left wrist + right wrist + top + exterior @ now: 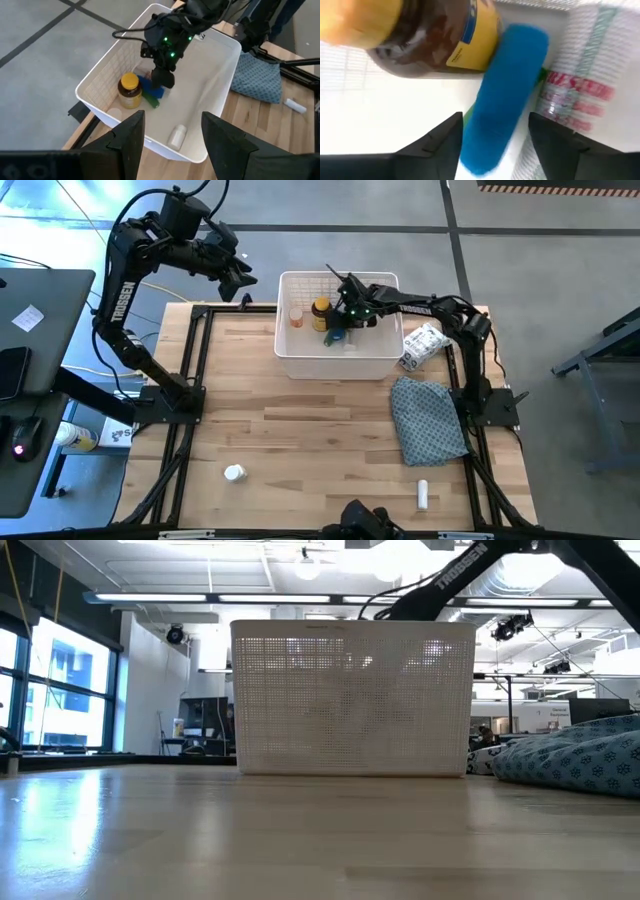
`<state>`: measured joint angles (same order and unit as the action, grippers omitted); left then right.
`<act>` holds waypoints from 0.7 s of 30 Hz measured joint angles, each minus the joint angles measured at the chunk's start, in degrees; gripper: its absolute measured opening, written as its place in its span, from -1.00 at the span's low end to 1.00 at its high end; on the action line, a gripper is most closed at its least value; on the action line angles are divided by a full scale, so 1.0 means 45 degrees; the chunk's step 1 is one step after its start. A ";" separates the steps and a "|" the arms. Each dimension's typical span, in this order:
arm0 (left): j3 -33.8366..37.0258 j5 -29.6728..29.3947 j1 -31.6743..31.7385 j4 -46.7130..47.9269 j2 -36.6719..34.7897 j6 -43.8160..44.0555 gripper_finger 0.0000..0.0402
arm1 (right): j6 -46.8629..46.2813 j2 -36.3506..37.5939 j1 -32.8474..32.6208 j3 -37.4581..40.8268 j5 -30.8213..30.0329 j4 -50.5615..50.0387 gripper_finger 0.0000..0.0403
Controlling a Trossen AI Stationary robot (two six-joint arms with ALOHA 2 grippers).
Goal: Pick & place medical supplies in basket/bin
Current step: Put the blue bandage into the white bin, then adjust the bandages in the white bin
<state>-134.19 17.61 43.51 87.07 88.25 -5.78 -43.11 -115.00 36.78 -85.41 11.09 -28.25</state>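
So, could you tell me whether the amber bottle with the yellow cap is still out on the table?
No, the amber bottle stands inside the white bin, beside the blue piece under the right gripper.

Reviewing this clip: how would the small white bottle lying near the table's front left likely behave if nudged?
The white bottle looks round and lies on its side on bare wood, so it would probably roll. It looks small, likely light, and may skid away from fingers rather than stay put.
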 joint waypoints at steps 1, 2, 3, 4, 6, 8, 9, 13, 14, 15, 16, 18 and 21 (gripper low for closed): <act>0.0000 0.0005 0.0000 -0.0027 0.0004 0.0000 0.13 | 0.0018 0.0122 0.0003 0.0000 -0.0112 -0.0125 0.10; 0.0000 0.0005 0.0000 -0.0066 0.0005 0.0000 0.13 | 0.0020 0.0293 0.0024 -0.0005 -0.0254 -0.0251 0.12; 0.0000 0.0015 0.0000 -0.0104 0.0005 0.0000 0.13 | 0.0062 0.0419 0.0061 -0.0010 -0.0445 -0.0429 0.15; 0.0000 0.0017 0.0000 -0.0117 0.0005 0.0001 0.13 | 0.0180 0.0524 0.0084 -0.0019 -0.0618 -0.0620 0.16; 0.0000 0.0053 0.0000 -0.0153 0.0005 0.0005 0.13 | 0.0260 0.0665 0.0179 -0.0019 -0.0836 -0.0948 0.17; 0.0000 0.0063 0.0000 -0.0175 0.0005 0.0010 0.13 | 0.0274 0.0750 0.0276 -0.0019 -0.0825 -0.1196 0.16; 0.0000 0.0063 0.0000 -0.0175 0.0005 0.0015 0.13 | 0.0293 0.0782 0.0317 -0.0019 -0.0655 -0.1250 0.16; 0.0000 0.0063 0.0000 -0.0179 0.0005 0.0115 0.13 | -0.0032 0.0922 0.0257 -0.0019 0.0361 -0.1195 0.15; 0.0000 0.0068 0.0000 -0.0180 0.0005 0.0137 0.13 | -0.0078 0.0922 0.0164 -0.0019 0.0579 -0.1191 0.15; 0.0000 0.0068 0.0000 -0.0183 0.0005 0.0149 0.13 | -0.0082 0.0922 0.0050 -0.0019 0.0674 -0.1253 0.16; 0.0000 0.0068 0.0000 -0.0194 0.0005 0.0161 0.13 | -0.0079 0.0917 -0.0083 -0.0019 0.0589 -0.1457 0.16; 0.0000 0.0068 0.0000 -0.0267 0.0005 0.0262 0.13 | -0.0078 0.0917 -0.0319 -0.0019 -0.0265 -0.2191 0.14; 0.0000 0.0069 0.0000 -0.0507 0.0009 0.0398 0.13 | -0.0080 0.0916 -0.0542 -0.0005 -0.2013 -0.2915 0.11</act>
<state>-134.19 17.91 43.51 84.79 88.29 -3.99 -43.47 -110.88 34.34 -85.43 2.03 -41.36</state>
